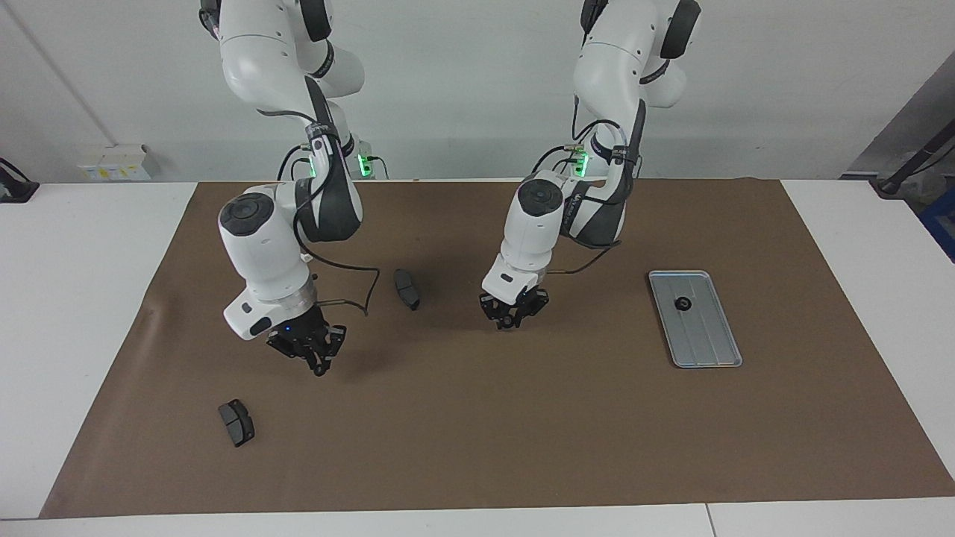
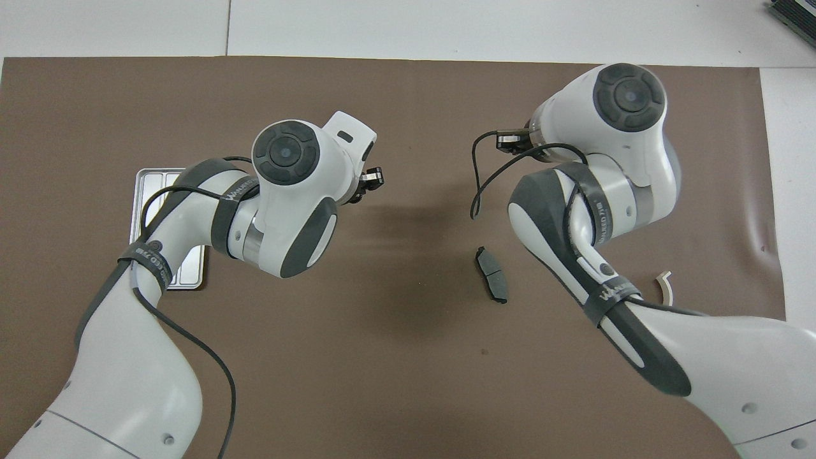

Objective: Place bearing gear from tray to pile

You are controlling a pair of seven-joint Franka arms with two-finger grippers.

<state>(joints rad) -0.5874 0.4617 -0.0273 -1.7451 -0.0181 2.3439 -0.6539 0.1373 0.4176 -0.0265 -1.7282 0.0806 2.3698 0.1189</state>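
The silver-grey tray (image 1: 709, 335) (image 2: 148, 185) lies toward the left arm's end of the brown mat, with one small black bearing gear (image 1: 682, 303) on it. My left gripper (image 1: 509, 324) (image 2: 368, 185) hangs low over the middle of the mat, beside a dark brake pad (image 1: 406, 289) (image 2: 492, 282). Its tips are drawn together on what looks like a small bearing gear. The pile is scattered: that pad, a second pad (image 1: 236, 422), and a white half-ring (image 2: 665, 287), mostly hidden under the right arm. My right gripper (image 1: 319, 365) is partly shut and seems to hold something small, above the mat near the second pad.
The brown mat (image 1: 522, 432) covers most of the white table (image 1: 74, 298). A loose black cable (image 1: 351, 306) hangs from the right wrist. Both forearms cover much of the mat in the overhead view.
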